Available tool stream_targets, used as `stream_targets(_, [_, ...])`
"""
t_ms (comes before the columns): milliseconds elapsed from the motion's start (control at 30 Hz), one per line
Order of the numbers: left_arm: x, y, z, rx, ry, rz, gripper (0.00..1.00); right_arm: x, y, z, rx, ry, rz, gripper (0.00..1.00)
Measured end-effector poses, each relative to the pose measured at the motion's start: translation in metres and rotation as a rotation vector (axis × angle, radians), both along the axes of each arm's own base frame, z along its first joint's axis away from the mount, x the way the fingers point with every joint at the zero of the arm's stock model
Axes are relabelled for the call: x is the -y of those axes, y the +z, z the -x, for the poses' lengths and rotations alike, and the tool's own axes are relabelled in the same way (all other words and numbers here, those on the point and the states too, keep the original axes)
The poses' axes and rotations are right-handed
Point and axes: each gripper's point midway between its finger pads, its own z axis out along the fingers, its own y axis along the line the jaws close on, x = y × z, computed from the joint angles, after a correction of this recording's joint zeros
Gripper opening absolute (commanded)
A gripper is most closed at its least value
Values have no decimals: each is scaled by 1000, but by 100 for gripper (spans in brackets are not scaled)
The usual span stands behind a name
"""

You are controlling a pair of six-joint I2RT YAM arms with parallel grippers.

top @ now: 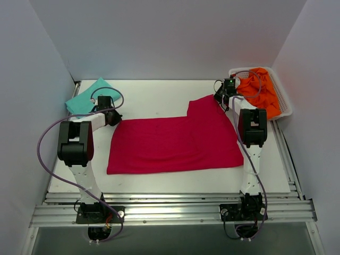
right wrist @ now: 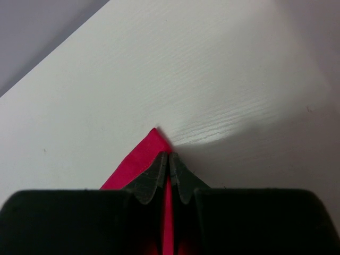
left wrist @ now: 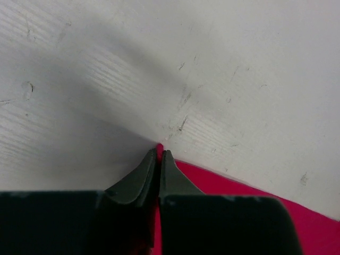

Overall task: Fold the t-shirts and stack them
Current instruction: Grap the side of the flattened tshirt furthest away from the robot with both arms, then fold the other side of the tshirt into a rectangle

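The crimson red t-shirt [top: 175,143] lies spread flat across the middle of the table, with a sleeve jutting toward the far right. My left gripper [top: 113,118] is shut on its far left corner [left wrist: 159,146], low at the table. My right gripper [top: 220,99] is shut on the far right sleeve corner [right wrist: 154,139], also low at the table. A folded teal t-shirt [top: 87,98] lies at the far left, behind the left gripper. Orange t-shirts [top: 260,93] are heaped in a basket at the far right.
The white mesh basket [top: 286,101] stands at the table's far right corner, beside the right arm. White walls close in the table at the back and both sides. The table's white surface [top: 159,95] shows behind the red shirt.
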Motion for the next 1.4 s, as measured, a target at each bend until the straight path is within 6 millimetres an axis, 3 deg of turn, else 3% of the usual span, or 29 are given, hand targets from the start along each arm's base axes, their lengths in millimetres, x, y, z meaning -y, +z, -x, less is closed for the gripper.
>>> stream_targets(267, [0,0,0,-12,-1,-8,2,-1,1,2,18,0,-10,0])
stream_targets(567, [0,5,5,-31,-10,-40,2,1,7,29,-37,-9,-13,0])
stream_targets(800, [0,20,8,-16,-16,-49,2,4,44,33,2,-18,-10,0])
stream_targets(1000, [0,54,8,43,-17,-52,2,6,76,41,43,-25,-4,0])
stream_targets(1167, [0,82,17,99,-18,-57,2,7,91,63,45,-27,-1,0])
stream_targets(1400, [-2,92,51,106,-15,-62,2,3,98,109,26,-22,5,0])
